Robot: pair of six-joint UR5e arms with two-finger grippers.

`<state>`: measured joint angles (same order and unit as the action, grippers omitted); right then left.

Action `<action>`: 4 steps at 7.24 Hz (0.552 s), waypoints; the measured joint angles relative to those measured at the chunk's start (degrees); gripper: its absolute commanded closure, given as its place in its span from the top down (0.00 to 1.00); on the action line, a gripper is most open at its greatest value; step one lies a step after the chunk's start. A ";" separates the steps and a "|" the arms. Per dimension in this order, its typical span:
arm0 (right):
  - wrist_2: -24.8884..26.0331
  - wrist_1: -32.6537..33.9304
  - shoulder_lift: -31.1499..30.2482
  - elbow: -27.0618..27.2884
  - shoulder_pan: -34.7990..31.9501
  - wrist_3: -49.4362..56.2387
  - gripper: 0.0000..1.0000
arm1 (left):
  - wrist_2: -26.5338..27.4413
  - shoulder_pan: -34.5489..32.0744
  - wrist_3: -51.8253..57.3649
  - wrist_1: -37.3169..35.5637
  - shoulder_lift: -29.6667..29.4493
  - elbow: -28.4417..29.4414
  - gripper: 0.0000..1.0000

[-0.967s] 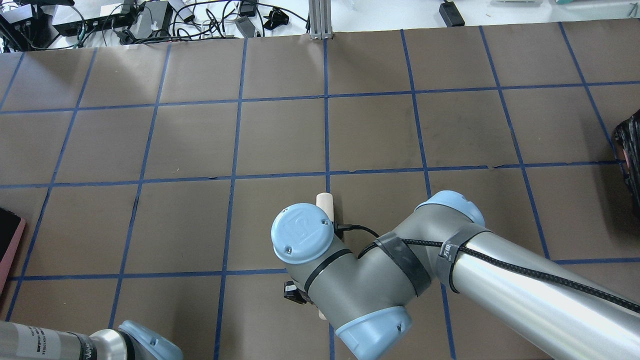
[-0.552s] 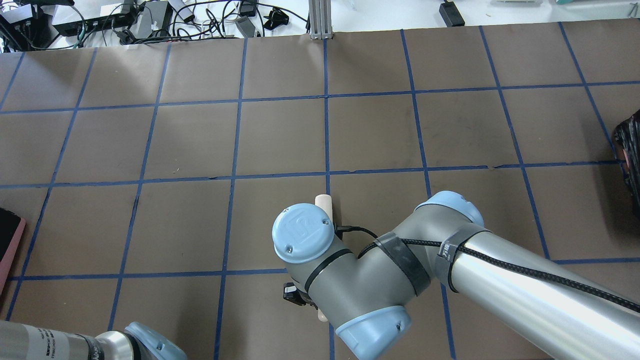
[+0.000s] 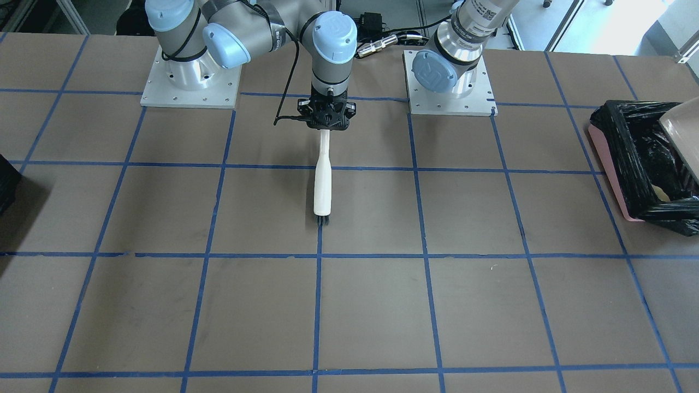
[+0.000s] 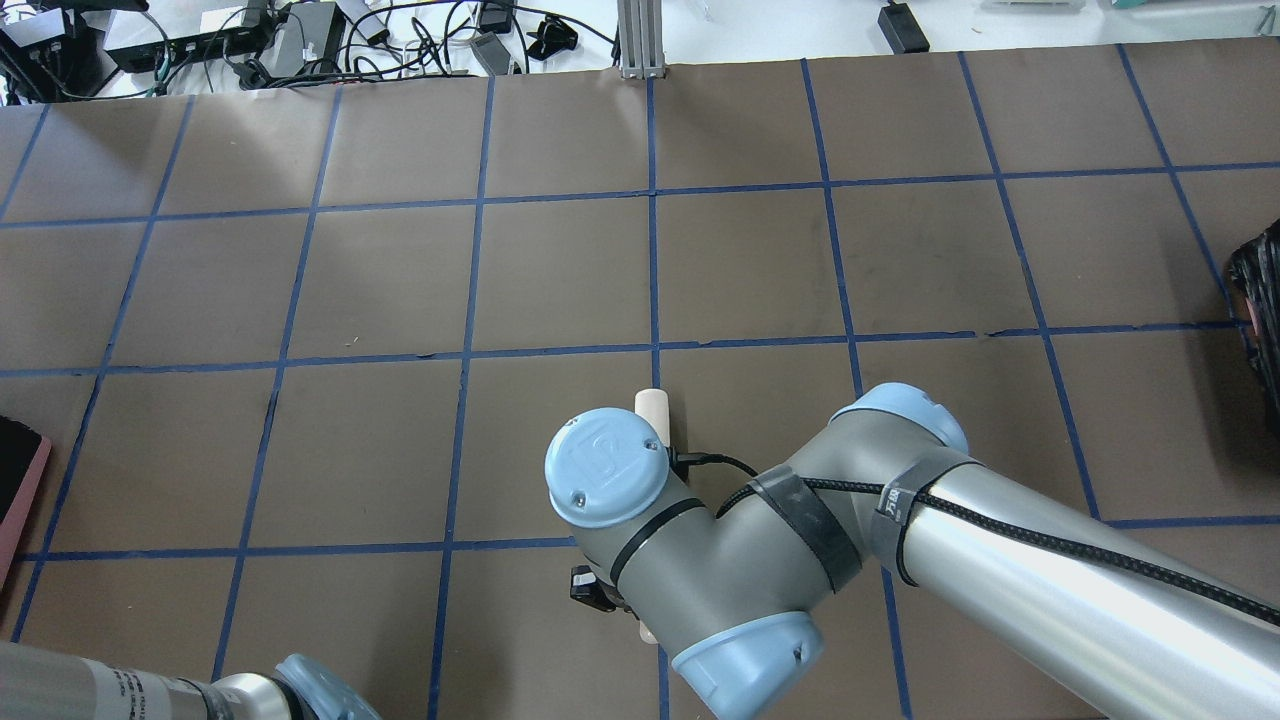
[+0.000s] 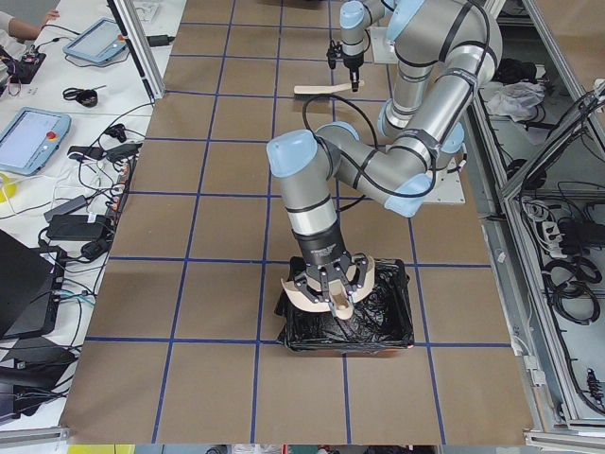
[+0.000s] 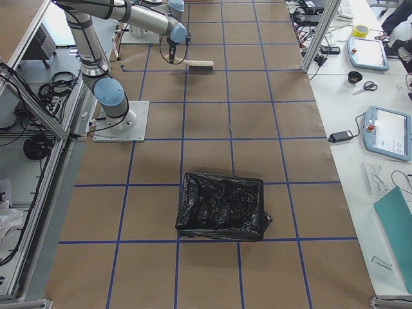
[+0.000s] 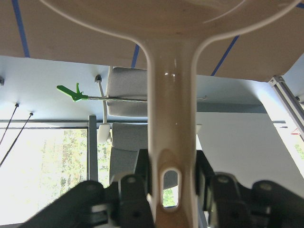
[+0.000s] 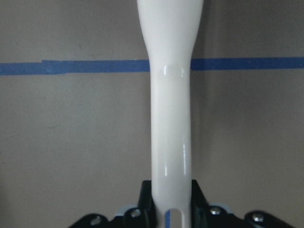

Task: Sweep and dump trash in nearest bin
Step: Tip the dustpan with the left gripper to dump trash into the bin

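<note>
Trash point(image 3: 661, 191): only the front cam shows a tan piece, lying inside the pink bin point(image 3: 605, 164) at the table point(image 3: 262, 305)'s left edge, under the dustpan point(image 3: 682, 128). Other pieces not visible. Left-end cam shows the left gripper point(image 5: 326, 284) over the bin; its wrist cam shows it clamped on the dustpan handle. Right gripper point(image 3: 326, 123) is clamped on the brush point(image 3: 323, 185), mid-table near the robot-side edge, well apart from the bin.

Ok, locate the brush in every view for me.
Front-facing: brush, upper centre, just below the right gripper.
Overhead: only its tip shows past the right wrist's blue cap.
Exterior left: brush top, far, small.
Exterior right: brush top, left of centre.
Left wrist: absent; that is the dustpan handle.
Right wrist: handle up the middle.
Landmark: the right gripper shut on its handle.
</note>
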<state>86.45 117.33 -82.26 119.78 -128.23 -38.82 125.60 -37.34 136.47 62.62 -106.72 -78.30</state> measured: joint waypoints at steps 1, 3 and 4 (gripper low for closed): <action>0.02 -0.04 0.00 0.01 0.00 0.02 0.00 | -0.20 -3.20 -3.77 0.53 0.50 -0.03 0.00; -0.33 -0.33 0.05 0.07 0.09 0.29 0.06 | -0.66 -9.41 -12.63 3.36 0.98 -0.08 0.00; -0.43 -0.35 0.07 0.09 0.13 0.43 0.60 | -0.90 -12.86 -18.15 4.65 1.03 -0.12 0.00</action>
<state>86.02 116.97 -82.19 119.87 -128.10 -38.38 124.70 -50.20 118.32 67.27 -105.69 -78.42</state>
